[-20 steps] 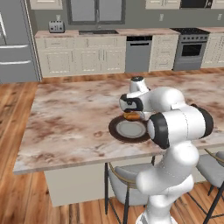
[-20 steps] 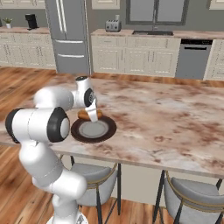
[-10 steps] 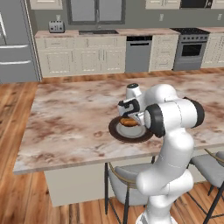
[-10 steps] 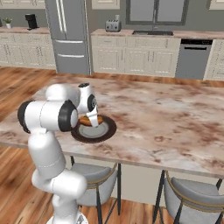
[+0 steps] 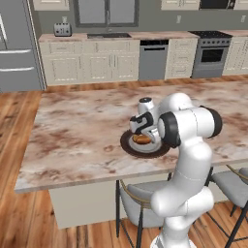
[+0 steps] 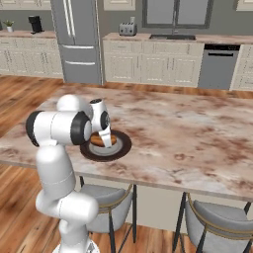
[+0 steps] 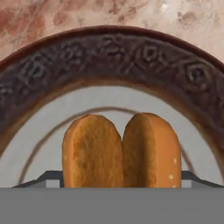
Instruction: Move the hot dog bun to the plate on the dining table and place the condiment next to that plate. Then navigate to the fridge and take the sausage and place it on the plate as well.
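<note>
The tan-orange hot dog bun (image 7: 122, 148) lies split side up over the pale centre of the plate (image 7: 109, 52), whose wide dark brown rim arcs above it. My gripper (image 7: 120, 179) is shut on the bun, a fingertip at each side. From the base, the gripper (image 5: 141, 136) (image 6: 104, 138) points down at the plate (image 5: 128, 147) (image 6: 121, 147) near the front edge of the dining table (image 5: 82, 126) (image 6: 188, 128), with the bun (image 5: 142, 140) (image 6: 105, 141) low on it. The condiment and the sausage are out of view.
The dark grey fridge (image 6: 76, 39) (image 5: 14, 48) stands at the far wall, beside cream cabinets with a toaster (image 6: 127, 28), a dishwasher (image 5: 152, 60) and a stove (image 5: 210, 58). Grey chairs (image 5: 140, 201) (image 6: 217, 222) sit tucked under the table's near edge.
My gripper has come down with the bun from just above the plate's far side to low over its centre. The elbow has swung forward and higher.
</note>
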### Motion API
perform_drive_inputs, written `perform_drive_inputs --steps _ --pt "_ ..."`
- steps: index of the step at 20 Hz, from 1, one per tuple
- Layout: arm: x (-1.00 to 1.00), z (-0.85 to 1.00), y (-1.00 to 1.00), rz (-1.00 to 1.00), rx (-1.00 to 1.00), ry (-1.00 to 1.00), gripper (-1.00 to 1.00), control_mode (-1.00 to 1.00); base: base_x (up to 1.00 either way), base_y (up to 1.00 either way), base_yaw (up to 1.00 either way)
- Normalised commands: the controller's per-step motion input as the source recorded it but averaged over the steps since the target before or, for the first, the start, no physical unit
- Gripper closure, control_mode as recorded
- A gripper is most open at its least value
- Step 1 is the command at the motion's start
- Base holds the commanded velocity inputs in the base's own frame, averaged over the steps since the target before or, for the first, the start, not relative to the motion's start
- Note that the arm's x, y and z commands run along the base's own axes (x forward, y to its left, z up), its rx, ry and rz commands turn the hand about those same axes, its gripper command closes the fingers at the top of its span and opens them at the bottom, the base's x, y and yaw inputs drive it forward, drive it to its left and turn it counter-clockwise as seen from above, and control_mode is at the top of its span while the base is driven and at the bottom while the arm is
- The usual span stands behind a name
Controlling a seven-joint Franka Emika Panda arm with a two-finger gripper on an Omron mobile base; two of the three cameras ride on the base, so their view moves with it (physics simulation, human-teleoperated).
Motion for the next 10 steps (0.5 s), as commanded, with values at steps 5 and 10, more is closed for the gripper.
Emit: perform_drive_inputs --steps 5,10 --pt "-0.01 -0.09 0.0 0.0 0.0 0.0 -1.0 -1.0 0.0 0.0 0.0" --pt "-0.06 0.0 -0.04 0.0 0.0 -0.03 -1.0 -1.0 0.0 0.0 0.0"
